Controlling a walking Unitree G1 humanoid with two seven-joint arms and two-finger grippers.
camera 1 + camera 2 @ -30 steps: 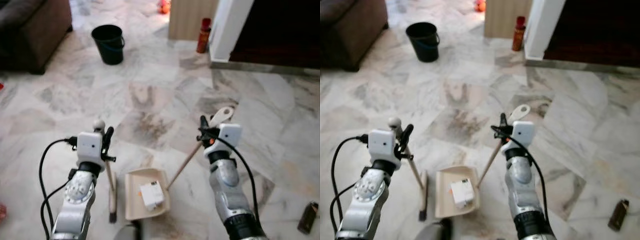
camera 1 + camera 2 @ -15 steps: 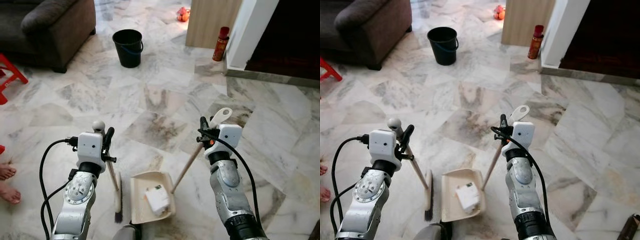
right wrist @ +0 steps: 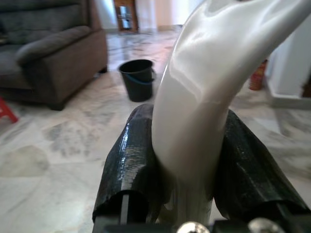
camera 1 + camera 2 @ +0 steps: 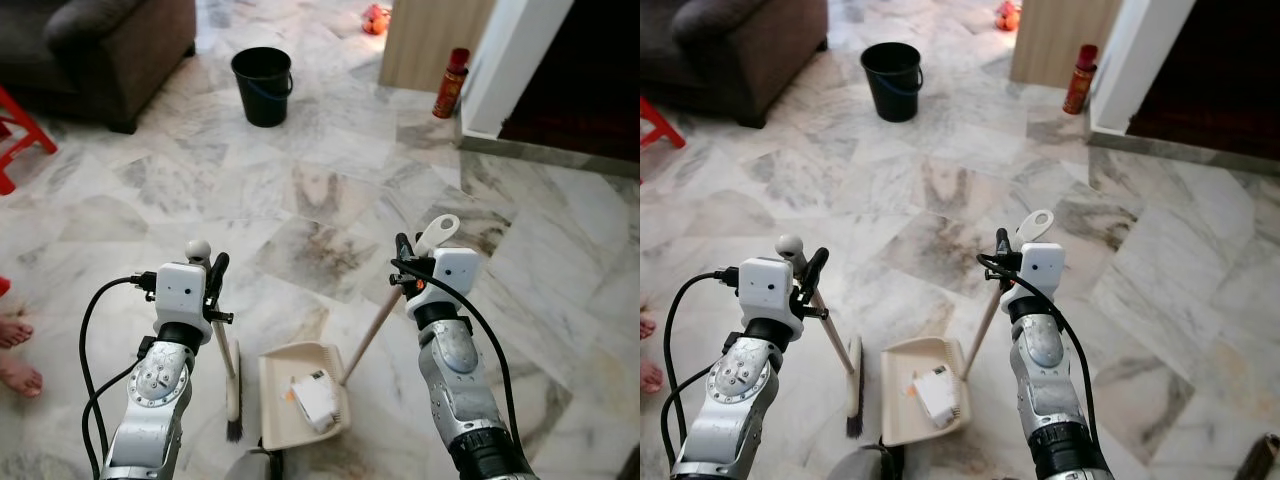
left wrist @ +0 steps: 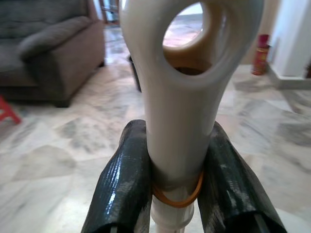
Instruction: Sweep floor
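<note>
floor (image 4: 330,200): marble, fills the frame; black bucket (image 4: 262,86) upper left
broom (image 4: 232,385): bottom centre-left, head on floor, handle runs up & left to left gripper (image 4: 211,285), clamped tight
dustpan (image 4: 299,396): bottom centre, just right of broom, white box (image 4: 314,396) lying in it; handle slants up-right to right gripper (image 4: 408,262), also clamped on
next move imo: brush sits left of pan, so sweep goes rightward; left arm's job

I can read no text, brand, number or sign from here. The white box (image 4: 316,398) lying in the dustpan (image 4: 280,408) carries small dark and orange marks, but they are too small to make out, and the red can (image 4: 451,82) by the wall shows no legible label.
</note>
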